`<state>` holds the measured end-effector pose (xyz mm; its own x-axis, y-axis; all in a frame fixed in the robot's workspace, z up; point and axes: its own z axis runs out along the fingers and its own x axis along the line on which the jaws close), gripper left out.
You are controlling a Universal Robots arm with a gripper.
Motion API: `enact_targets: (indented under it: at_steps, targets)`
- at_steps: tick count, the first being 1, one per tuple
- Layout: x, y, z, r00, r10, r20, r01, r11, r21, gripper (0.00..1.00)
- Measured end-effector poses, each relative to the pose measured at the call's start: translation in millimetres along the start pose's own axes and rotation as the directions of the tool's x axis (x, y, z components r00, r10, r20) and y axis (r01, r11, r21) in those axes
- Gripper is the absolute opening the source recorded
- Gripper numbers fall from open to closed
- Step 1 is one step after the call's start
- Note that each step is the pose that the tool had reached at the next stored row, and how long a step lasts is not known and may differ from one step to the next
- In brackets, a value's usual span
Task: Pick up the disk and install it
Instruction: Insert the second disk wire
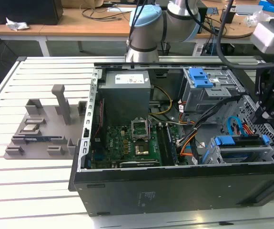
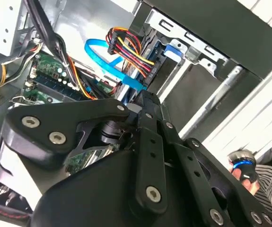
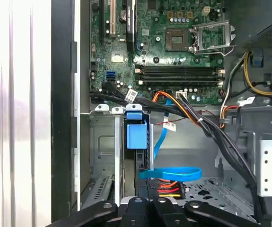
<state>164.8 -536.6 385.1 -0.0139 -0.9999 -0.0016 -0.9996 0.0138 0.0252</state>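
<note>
Jaws [image 1: 265, 113] hang at the end of the arm, over the corner of the open computer case [image 1: 175, 186] at the exterior view's right. They are closed, but whether they have hold of something, I cannot tell, because the dark links of the tool hide the tips.

The disk [image 3: 136, 135] is not on the worktop [image 1: 32, 191]. It stands on its thin edge in the metal drive cage [image 3: 102, 142] inside the case, and its blue frame is toward the motherboard [image 3: 173, 47]. In the exterior view its long axis runs across the picture, along the front wall of the case. The jaws are directly above the end of the disk at that view's right, a few centimetres clear of it. A flat blue cable [image 3: 173, 174] makes a loop just beside this same end, close to the tool. I judge that the disk is already in its slot, or nearly so.
</note>
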Motion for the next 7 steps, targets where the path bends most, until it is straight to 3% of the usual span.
enact_targets:
  at_steps: [2, 7]
  targets:
    - [0.0, 0.2, -7.3, 1.0, 0.0, 0.001, 0.0, 1.0, 0.0, 0.1]
    - [0.0, 0.2, -7.4, 1.0, 0.0, 0.0014, 0.0, 1.0, 0.0, 0.1]
